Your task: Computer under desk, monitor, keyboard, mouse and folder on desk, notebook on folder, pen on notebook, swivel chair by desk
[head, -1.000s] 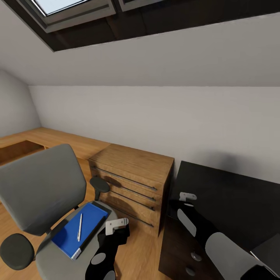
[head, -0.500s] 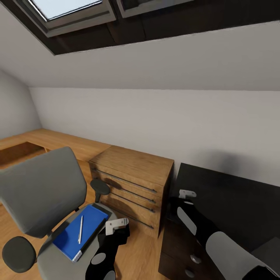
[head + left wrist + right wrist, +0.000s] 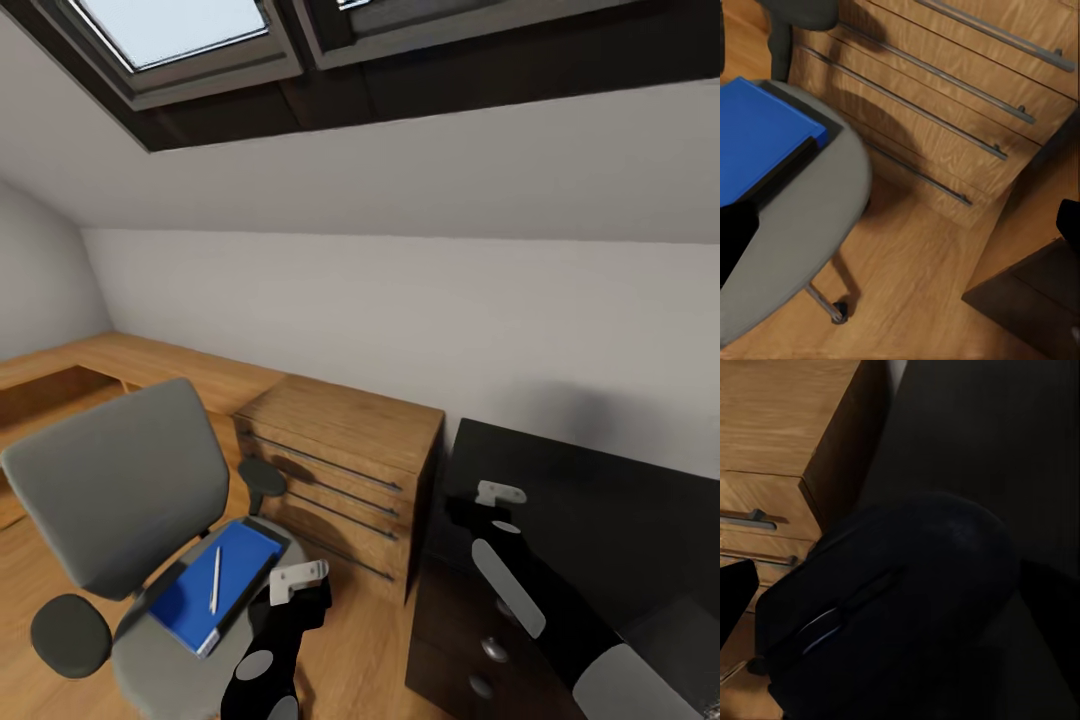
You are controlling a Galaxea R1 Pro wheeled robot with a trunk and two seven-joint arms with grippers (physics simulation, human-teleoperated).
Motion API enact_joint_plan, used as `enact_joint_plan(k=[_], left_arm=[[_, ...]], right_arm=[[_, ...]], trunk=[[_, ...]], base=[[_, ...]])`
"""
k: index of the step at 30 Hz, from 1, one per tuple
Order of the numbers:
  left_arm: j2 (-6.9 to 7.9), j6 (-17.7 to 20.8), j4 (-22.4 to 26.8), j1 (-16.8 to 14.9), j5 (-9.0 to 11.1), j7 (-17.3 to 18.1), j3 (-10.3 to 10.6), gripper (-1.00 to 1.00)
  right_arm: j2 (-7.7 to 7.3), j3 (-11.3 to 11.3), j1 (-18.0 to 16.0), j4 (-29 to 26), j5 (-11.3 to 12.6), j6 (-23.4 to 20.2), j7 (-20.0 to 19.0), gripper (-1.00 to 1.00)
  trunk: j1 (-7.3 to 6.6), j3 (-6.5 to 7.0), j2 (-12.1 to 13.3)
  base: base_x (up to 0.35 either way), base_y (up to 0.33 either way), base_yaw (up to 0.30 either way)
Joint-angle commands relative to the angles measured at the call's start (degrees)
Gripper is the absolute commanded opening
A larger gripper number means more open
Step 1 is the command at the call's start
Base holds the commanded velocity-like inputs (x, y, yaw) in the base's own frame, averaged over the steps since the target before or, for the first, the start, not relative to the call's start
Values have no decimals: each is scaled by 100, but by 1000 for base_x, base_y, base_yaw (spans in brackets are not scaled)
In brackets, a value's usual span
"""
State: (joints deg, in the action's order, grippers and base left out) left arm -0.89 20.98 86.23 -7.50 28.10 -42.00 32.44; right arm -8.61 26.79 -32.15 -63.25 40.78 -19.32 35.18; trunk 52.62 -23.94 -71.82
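In the head view, the swivel chair (image 3: pixel 120 500) fills the lower left of the frame, its grey back turned toward the wall, and the folder (image 3: pixel 205 590) lies flat on its seat with the pen (image 3: pixel 216 579) resting on top of it. The left gripper (image 3: pixel 297 577) sits at the lower centre, just right of the folder's near corner and clear of it; how far its fingers are parted cannot be told from here. A light wooden drawer chest (image 3: pixel 345 470) stands at mid-frame against the white wall, and the desk (image 3: pixel 600 520) spreads black across the lower right, where the right gripper (image 3: pixel 497 492) hangs over its near-left corner. In the left wrist view, the folder (image 3: pixel 757 139) shows at the left edge on the grey seat, with the chest's drawers (image 3: pixel 945 90) across the upper frame and wooden floor (image 3: pixel 915 300) below. In the right wrist view, the mouse (image 3: pixel 892 607) bulks large at the centre between the dark fingers, clasped by the right gripper above the desk (image 3: pixel 982 435).
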Motion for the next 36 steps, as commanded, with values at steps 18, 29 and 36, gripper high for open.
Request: enact_joint_plan(k=[18,29,36], left_arm=[[10,20,8,-6,33,-45,-1,100],[-10,14,-167,-6,31,-29,94,100],[0,12,-176,-6,29,-28,104,100]], right_arm=[[0,-593,-1,-101,70,34,50,-100],[0,-973,-1,-82,71,31,50,-100],[-8,-990,0,-75,67,28,58,-100]], trunk=[[-399,338,719],[-399,339,719],[-399,339,719]], base=[[-141,0,-108],[0,0,-153],[-192,-174,-3]])
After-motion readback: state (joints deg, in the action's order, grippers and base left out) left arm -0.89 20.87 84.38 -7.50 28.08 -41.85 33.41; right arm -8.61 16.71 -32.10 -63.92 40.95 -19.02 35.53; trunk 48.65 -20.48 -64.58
